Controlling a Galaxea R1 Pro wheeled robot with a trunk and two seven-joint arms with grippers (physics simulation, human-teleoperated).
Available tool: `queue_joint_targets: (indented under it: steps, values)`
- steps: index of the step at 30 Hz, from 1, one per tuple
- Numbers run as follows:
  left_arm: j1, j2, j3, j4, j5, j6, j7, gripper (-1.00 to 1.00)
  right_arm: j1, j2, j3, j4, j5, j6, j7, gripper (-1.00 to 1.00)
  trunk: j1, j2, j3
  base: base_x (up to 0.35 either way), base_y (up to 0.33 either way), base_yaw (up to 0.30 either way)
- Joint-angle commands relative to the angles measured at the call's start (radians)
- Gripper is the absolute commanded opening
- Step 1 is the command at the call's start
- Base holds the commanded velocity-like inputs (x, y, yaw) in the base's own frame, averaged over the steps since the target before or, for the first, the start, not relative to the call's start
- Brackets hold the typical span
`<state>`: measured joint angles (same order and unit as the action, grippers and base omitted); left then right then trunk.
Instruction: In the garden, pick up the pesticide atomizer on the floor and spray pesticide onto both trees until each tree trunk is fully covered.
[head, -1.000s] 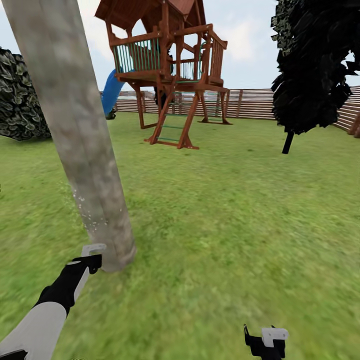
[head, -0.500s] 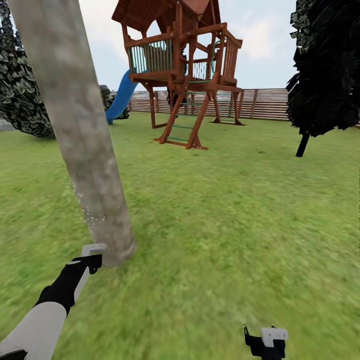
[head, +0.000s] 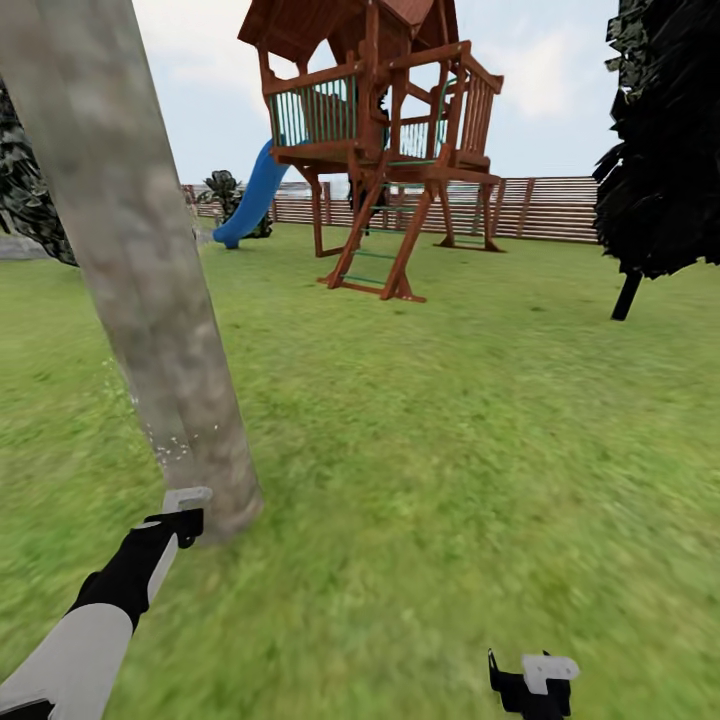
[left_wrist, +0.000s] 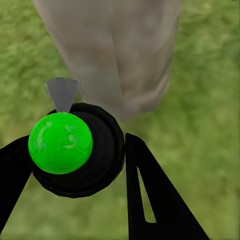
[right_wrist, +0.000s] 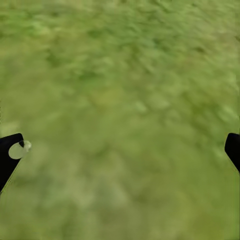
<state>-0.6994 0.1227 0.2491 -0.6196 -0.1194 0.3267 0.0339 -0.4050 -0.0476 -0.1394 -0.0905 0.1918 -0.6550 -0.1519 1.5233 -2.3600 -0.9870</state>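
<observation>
Right now I am holding the atomizer (left_wrist: 75, 150) in my left gripper (left_wrist: 75, 175), the 2 black fingers (left_wrist: 155, 195) pressing on either side of its round black body with the green cap facing the wrist camera. In the head view that gripper (head: 185, 510) is sitting just beside the foot of the tree trunk (head: 140, 260), low down near the grass (head: 450, 450). A scatter of pale specks is showing on the lower trunk above it, probably spray. My right gripper (head: 530, 680) is hanging idle over the lawn, jaws spread wide with nothing between them, fingertips (right_wrist: 10, 155) at the frame edges of its wrist view.

Risks as I am judging them: the nozzle is sitting very close to the trunk and aimed at its base, so spray is likely landing on 1 small low patch while the upper trunk and far side are staying bare. Coverage is looking far from full. Being this near, my left arm could be bumping the trunk if I am swinging upward carelessly, and a knock might be shifting the bottle in my grip. I cannot tell which way the nozzle is pointing exactly. Only 1 thick trunk is standing close; the dark tree (head: 660, 150) by the fence (head: 550, 210) and the playhouse (head: 385, 130) are not targets, so driving toward them would be wasting time.
</observation>
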Motion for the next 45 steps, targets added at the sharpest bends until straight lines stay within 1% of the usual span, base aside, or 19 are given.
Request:
queue_joint_targets:
  steps: [1,4,9,18,23,26,28,29,30,32,33,34,35,36,38,39,42,44,45]
  values:
    - [0.000,0.000,0.000,0.000,0.000,0.000,0.000,-1.00,0.000,0.000,0.000,0.000,0.000,0.000,0.000,1.00,0.000,0.000,0.000,0.222,-0.204,0.277]
    - [0.000,0.000,-0.001,0.000,0.000,0.000,0.000,-1.00,0.000,0.000,0.000,0.000,0.000,0.000,0.000,1.00,0.000,0.000,0.000,0.192,-0.217,0.267]
    - [0.000,0.000,0.001,0.000,0.000,0.000,0.000,-1.00,0.000,0.000,0.000,0.000,0.000,0.000,0.000,1.00,0.000,0.000,0.000,0.036,-0.263,0.063]
    - [0.000,-0.001,0.001,0.001,0.001,-0.004,0.001,-1.00,0.000,0.000,0.000,0.000,0.000,0.000,0.000,1.00,0.000,0.000,0.000,0.000,-0.270,0.265]
    - [-0.006,0.001,-0.001,-0.001,0.003,-0.001,-0.007,-1.00,0.000,0.000,0.000,0.000,0.000,0.000,-0.001,1.00,0.000,0.000,0.000,0.000,-0.038,0.185]
    - [-0.017,-0.002,-0.001,-0.004,0.005,0.015,-0.009,-1.00,0.000,-0.002,0.000,0.000,0.000,0.000,-0.001,1.00,0.000,0.000,0.000,0.000,-0.001,0.009]
    - [-0.058,0.003,-0.011,-0.014,0.003,0.074,-0.057,-1.00,0.000,-0.003,0.000,0.000,0.000,0.000,-0.001,1.00,0.000,0.000,0.000,0.000,0.000,0.001]
    - [-0.090,0.027,-0.020,-0.017,-0.002,0.112,-0.131,-1.00,0.000,-0.003,0.000,0.000,0.000,0.000,-0.001,1.00,0.000,0.000,0.000,0.000,0.000,0.000]
    - [-0.107,0.071,-0.021,-0.018,-0.006,0.125,-0.175,-1.00,0.000,-0.003,0.000,0.000,0.000,0.000,-0.001,1.00,0.000,0.000,0.000,0.000,0.000,0.000]
    - [-0.119,0.176,-0.021,-0.018,-0.007,0.133,-0.219,-1.00,0.000,-0.003,0.000,0.000,0.000,0.000,-0.001,1.00,0.000,0.000,0.000,0.000,0.000,0.000]
    - [-0.120,0.201,-0.022,-0.019,-0.007,0.133,-0.238,-1.00,0.000,-0.003,0.000,0.000,0.000,0.000,-0.001,1.00,0.000,0.000,0.000,0.000,0.000,0.000]
    - [-0.121,0.205,-0.027,-0.021,-0.007,0.134,-0.255,-1.00,0.000,-0.003,0.000,0.000,0.000,0.000,-0.001,1.00,0.000,0.000,0.000,0.000,0.000,0.000]
    - [-0.121,0.197,-0.050,-0.040,-0.006,0.137,-0.268,-1.00,0.000,-0.003,0.000,0.000,0.000,0.000,-0.001,1.00,0.000,0.000,0.000,0.000,0.000,0.000]
    - [-0.127,0.175,-0.082,-0.081,-0.005,0.179,-0.274,-1.00,0.000,-0.003,0.000,0.000,0.000,0.000,-0.001,1.00,0.000,0.000,0.000,0.000,0.000,0.000]
    - [-0.140,0.167,-0.094,-0.130,-0.005,0.251,-0.277,-1.00,0.000,-0.003,0.000,0.000,0.000,0.000,-0.001,1.00,0.000,0.000,0.000,0.000,0.000,0.000]
    - [-0.154,0.175,-0.097,-0.147,-0.008,0.278,-0.278,-1.00,0.000,-0.003,0.000,0.000,0.000,0.000,-0.001,1.00,0.000,0.000,0.000,0.000,0.000,0.000]
    - [-0.176,0.228,-0.097,-0.142,-0.009,0.287,-0.279,-1.00,0.000,-0.003,0.000,0.000,0.000,0.000,-0.001,1.00,0.000,0.000,0.000,0.000,0.000,0.000]
    - [-0.193,0.238,-0.098,-0.142,-0.008,0.290,-0.279,-1.00,0.000,-0.003,0.000,0.000,0.000,0.000,-0.001,1.00,0.000,0.000,0.000,0.000,0.000,0.000]
    - [-0.196,0.230,-0.101,-0.147,-0.007,0.312,-0.279,-1.00,0.000,-0.003,0.000,0.000,0.000,0.000,-0.001,1.00,0.000,0.000,0.000,0.000,0.000,0.000]
